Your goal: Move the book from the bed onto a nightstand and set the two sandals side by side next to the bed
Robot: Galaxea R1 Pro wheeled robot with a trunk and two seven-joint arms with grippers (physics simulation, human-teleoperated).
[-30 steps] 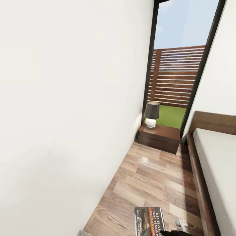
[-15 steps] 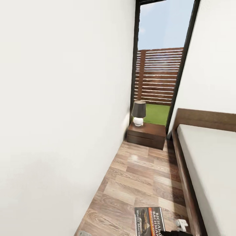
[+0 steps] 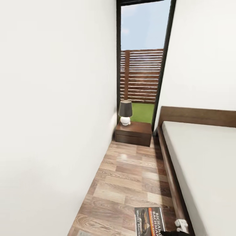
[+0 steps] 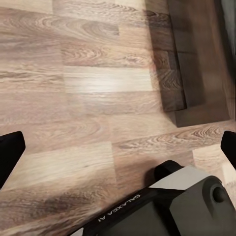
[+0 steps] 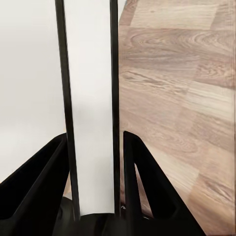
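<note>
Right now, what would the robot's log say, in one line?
right tool: holds book | left tool: open, over floor | ahead: nightstand with lamp, beside bed | book not yet placed

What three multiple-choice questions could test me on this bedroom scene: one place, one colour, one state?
1. The dark-shaded, white-based table lamp stands on: A the bed; B the dark brown wooden nightstand; C the floor.
2. The band on the thick dark grey book is: A green; B orange; C blue.
3. The left claw is: A open; B shut on a sandal; C shut on a lamp.
B, it sits on that top; B, orange stripe beside the lettering; A, fingers far apart over floorboards.
</note>
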